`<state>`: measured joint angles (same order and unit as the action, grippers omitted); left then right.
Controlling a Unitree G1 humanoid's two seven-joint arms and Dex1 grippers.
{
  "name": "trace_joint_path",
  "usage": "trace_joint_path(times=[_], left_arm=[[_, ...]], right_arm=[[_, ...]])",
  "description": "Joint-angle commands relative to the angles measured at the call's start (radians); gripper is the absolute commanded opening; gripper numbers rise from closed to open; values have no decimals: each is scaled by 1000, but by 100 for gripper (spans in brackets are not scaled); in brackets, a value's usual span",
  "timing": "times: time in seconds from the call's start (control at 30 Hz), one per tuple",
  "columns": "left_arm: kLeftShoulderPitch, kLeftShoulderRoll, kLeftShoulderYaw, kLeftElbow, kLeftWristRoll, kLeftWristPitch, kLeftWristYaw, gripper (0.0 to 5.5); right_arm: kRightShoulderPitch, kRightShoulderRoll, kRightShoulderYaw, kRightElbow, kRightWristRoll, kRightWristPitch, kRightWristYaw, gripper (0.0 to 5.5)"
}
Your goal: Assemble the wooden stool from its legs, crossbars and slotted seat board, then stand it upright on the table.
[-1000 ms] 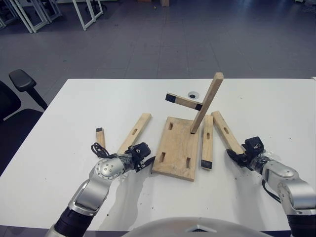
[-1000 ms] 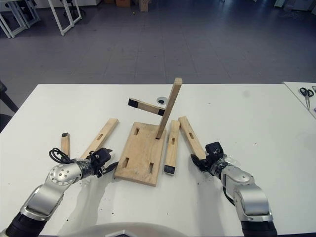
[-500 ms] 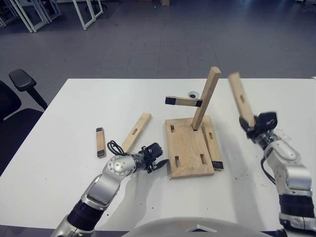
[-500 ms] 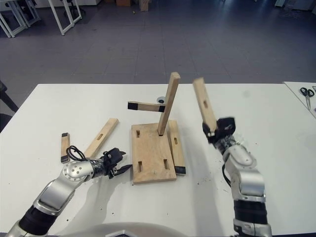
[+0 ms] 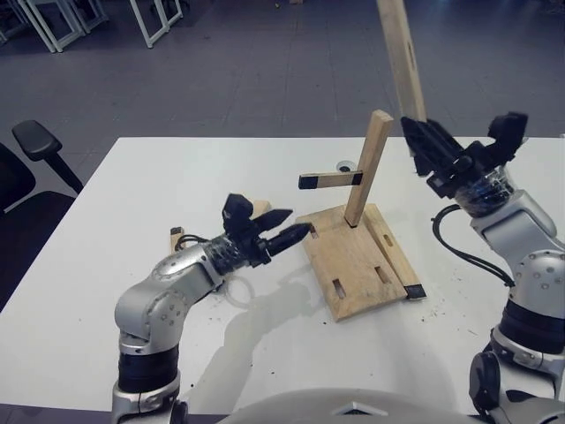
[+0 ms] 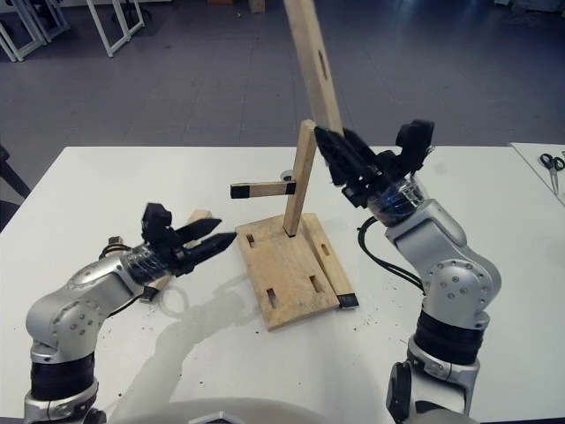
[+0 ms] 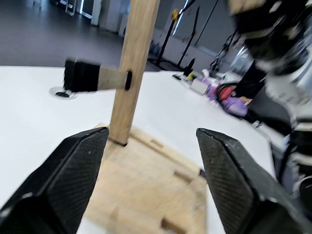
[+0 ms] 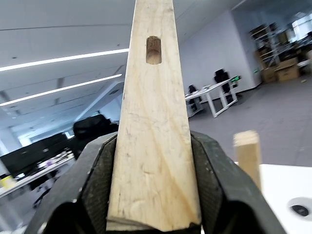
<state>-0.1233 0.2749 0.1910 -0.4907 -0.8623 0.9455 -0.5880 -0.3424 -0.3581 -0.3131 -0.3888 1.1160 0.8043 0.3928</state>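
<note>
your right claw is clamping the lifted leg, left claw gaping empty; lowering carelessly risks toppling the planted leg.

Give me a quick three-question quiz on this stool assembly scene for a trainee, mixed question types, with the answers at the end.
1. True or false: the right gripper is shut on a wooden leg held up above the table.
2. How many legs stand upright in the seat board? A) none B) one C) three
3. Fill in: the left gripper is ___ (open or shut).
Key: 1 true; 2 B; 3 open.
</note>
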Motion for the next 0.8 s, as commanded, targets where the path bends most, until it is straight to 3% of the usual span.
trace_joint_path(times=[0.03, 0.2, 0.67, 0.8], left_arm=[[-80, -79, 86, 29, -313, 93, 181, 387], [-188, -125, 89, 124, -554, 61, 391, 387], [-274, -75, -11, 181, -681, 39, 412, 387], [-262, -9, -38, 178, -674, 64, 367, 318]], right_arm=[[16, -29, 64, 31, 26, 45, 94, 205], [31, -27, 109, 47, 58, 68, 161, 205], [101, -63, 184, 24, 215, 191, 285, 205], [109, -85, 169, 59, 258, 215, 325, 205]])
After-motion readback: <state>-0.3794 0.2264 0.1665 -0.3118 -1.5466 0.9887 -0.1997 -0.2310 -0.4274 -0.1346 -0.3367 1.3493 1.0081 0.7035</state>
